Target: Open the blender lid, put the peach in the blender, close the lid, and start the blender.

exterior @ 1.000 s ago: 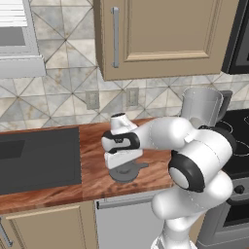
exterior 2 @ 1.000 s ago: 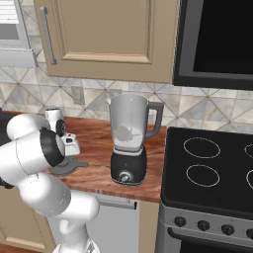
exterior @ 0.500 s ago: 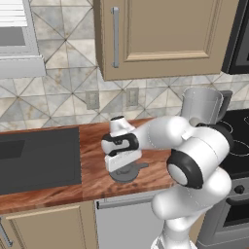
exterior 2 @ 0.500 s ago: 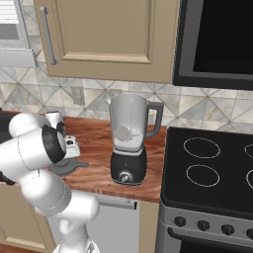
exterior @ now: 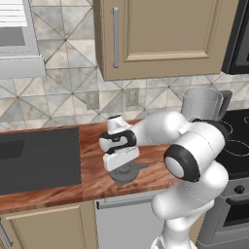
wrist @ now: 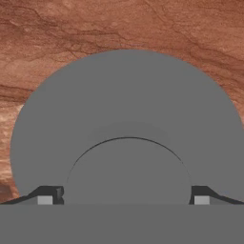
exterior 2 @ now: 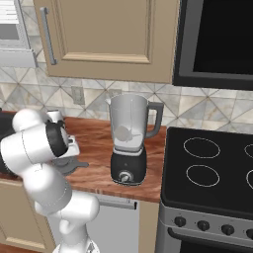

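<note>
Here, on the wooden counter point(exterior: 92, 185), my gripper point(wrist: 124, 200) sits low over the blender lid point(wrist: 128, 114), which lies flat on the wood to the left of the blender point(exterior 2: 129, 141). In the hand view the two fingertips point(wrist: 45, 198) stand spread on either side of the lid's raised centre knob point(wrist: 127, 169); I cannot tell whether they touch it, and the lower half of knob and disc is cut off at the frame's bottom. From the left base view the hand covers only the upper left of the lid, leaving most of the disc and a small tab showing beneath it. From the right base view my own white arm point(exterior 2: 34, 153) blocks the hand, and a good part of the lid peeks out. The blender's jar stands open-topped on its black base beside the stove point(exterior 2: 212, 173), and a pale round shape inside it reads as the peach point(exterior 2: 123, 132), blurred by the greyish wall. In the left base view the arm hides the blender's base entirely.
</note>
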Robot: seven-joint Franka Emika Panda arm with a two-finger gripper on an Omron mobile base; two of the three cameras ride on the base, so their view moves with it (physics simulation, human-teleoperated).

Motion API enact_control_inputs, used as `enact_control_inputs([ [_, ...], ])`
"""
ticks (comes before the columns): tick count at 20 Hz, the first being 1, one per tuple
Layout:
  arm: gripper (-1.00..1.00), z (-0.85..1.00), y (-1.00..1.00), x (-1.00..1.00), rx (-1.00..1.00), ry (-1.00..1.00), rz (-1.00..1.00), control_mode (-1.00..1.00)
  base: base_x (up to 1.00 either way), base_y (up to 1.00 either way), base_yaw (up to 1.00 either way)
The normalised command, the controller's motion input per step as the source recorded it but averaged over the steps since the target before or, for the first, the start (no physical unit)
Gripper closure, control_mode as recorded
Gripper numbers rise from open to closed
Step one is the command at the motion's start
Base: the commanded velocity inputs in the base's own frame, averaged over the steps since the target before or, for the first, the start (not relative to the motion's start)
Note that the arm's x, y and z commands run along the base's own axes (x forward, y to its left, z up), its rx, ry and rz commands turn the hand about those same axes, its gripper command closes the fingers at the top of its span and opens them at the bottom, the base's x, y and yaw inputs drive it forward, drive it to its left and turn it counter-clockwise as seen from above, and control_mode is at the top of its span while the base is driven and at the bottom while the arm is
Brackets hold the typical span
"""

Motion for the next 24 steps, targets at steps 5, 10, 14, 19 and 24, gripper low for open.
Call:
enact_control_inputs([
  [5,1.0,-0.46,0.06,0.01,0.0,0.04,0.04,-1.0,0.0,0.0,0.0],
  [10,1.0,-0.33,0.06,0.0,0.01,0.0,0.04,-1.0,0.0,0.0,0.0],
  [14,1.0,-0.31,0.01,0.0,0.03,0.01,0.07,-1.0,0.0,0.0,0.0],
  [19,1.0,-0.18,0.02,0.0,0.0,0.03,0.05,-1.0,0.0,0.0,0.0],
  [24,1.0,0.2,-0.06,-0.15,0.0,-0.02,0.0,-1.0,0.0,0.0,0.0],
])
